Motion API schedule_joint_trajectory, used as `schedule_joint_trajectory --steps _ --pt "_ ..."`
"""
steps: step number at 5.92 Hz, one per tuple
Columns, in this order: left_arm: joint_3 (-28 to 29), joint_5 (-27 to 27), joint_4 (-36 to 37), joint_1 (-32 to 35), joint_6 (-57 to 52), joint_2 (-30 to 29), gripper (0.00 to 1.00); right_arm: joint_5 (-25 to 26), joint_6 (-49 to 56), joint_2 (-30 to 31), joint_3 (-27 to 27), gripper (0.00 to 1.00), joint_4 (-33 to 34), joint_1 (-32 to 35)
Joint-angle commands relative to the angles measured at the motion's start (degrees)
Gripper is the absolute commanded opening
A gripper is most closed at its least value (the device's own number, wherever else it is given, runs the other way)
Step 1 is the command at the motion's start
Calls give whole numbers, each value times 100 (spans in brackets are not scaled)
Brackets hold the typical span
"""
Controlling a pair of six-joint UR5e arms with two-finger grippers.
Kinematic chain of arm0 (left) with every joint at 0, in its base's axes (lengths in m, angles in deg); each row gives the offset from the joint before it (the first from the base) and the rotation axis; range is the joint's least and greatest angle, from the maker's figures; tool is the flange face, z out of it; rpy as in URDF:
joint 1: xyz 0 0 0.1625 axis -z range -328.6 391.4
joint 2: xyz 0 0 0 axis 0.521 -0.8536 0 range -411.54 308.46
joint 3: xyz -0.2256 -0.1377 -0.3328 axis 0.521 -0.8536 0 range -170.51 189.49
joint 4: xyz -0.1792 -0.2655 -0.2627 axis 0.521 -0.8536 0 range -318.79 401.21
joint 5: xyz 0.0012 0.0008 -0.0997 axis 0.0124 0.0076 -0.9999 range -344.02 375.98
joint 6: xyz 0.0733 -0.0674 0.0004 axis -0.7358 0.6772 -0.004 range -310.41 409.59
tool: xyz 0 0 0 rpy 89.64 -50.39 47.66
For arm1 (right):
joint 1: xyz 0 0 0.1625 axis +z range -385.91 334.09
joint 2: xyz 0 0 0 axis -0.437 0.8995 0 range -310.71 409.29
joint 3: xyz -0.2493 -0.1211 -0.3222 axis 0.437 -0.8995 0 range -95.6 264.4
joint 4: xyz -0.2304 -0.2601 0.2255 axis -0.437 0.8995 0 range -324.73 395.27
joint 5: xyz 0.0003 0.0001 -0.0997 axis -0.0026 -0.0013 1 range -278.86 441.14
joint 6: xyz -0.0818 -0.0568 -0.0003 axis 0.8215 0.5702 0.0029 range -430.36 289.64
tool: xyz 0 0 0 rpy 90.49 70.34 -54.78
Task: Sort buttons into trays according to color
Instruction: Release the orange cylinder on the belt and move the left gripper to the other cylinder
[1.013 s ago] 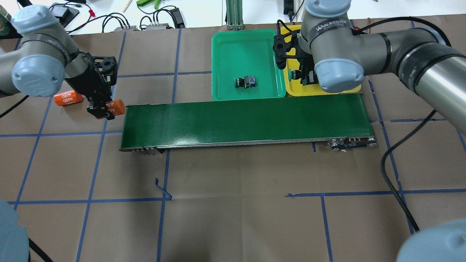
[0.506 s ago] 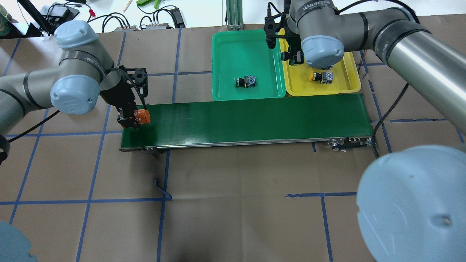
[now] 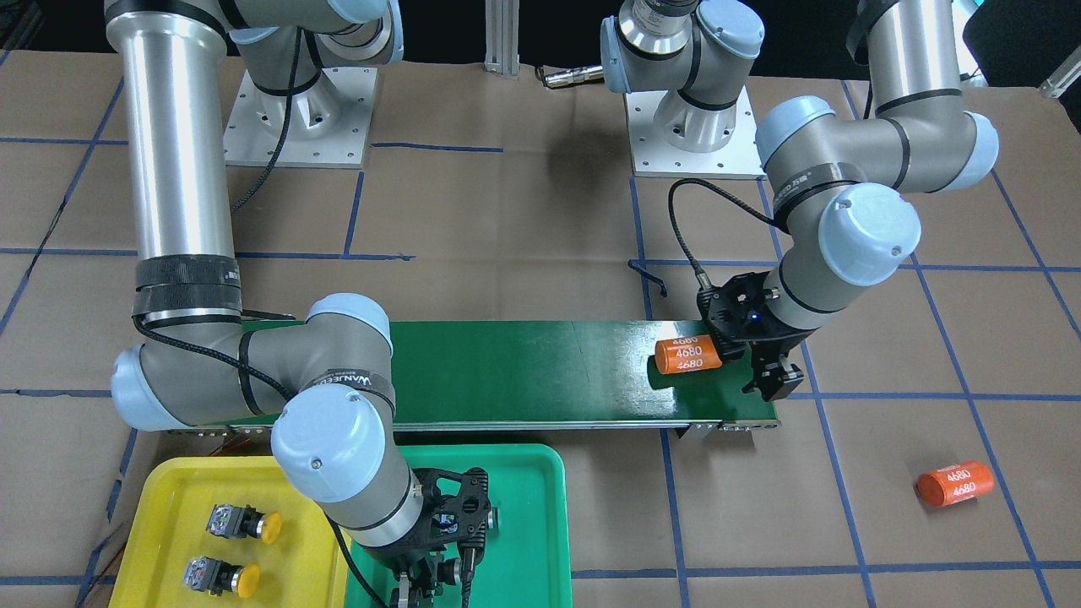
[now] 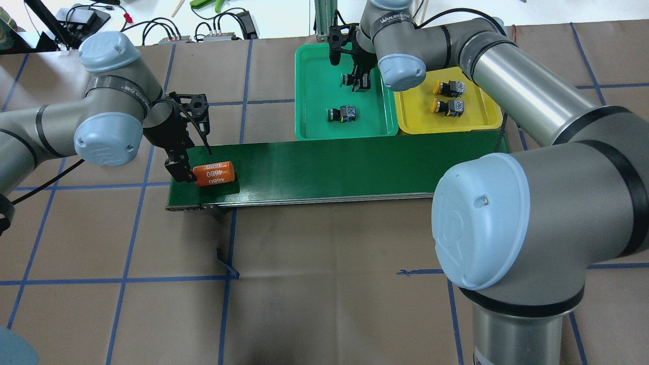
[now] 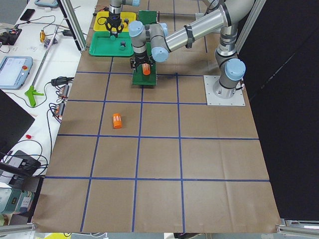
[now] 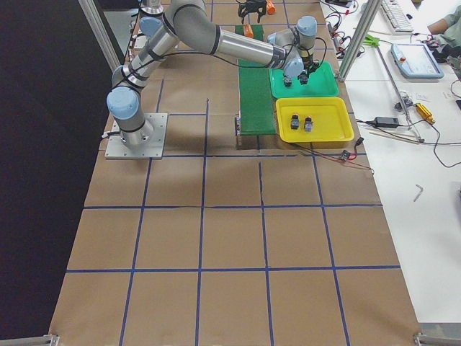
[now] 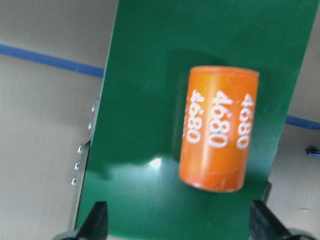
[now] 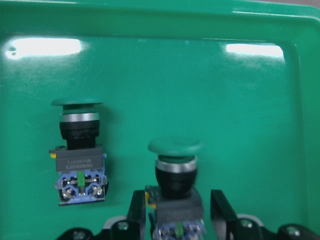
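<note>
The right gripper [image 8: 179, 205] is over the green tray [image 4: 317, 61], at the tray's far end. Its two fingers stand on either side of a green button [image 8: 175, 170], very close to it. I cannot tell if they are pinching it or have let go. Another green button [image 8: 79, 150] lies in the same tray, just beside this one. Two yellow buttons [image 4: 448, 88] lie in the yellow tray [image 4: 476, 119], which touches the green tray's side.

I think this is the last button to sort. To do it well, the button should go low, down to the green tray's floor, in a bare spot and not on top of its neighbour. Then the fingers should open wide and go straight up, so the round cap does not catch and roll.

The left gripper [image 7: 180, 222] is spread wide. It is well apart from the green tray, at the far end of the conveyor belt [image 4: 355, 167] that runs along that tray's edge. An orange cylinder [image 7: 217, 135] lies on the belt just in front of it, and nothing holds it.

White numbers on the cylinder say "4680", three times. A second orange cylinder [image 3: 954, 483] on the desk [image 4: 324, 284] says "4680" too. A band on the right arm [image 4: 507, 81] reads "WANJEED". The buttons have labels, too small to read.
</note>
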Motion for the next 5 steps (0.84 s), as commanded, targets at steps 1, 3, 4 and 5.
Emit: schedule_joint_trajectory --steps 1,3,4,5 --pt "333 16 -55 -742 248 92 98 -2 -88 369 -9 100 -254 29" --pt "955 -2 -126 -1395 688 -345 98 540 -53 1168 69 100 -1727 -6" --pt "1428 24 -100 -1423 671 -695 98 570 -79 1607 192 100 -2542 -23" --pt "2051 42 -91 -1537 636 -1273 98 806 -96 2177 350 100 -3290 -24"
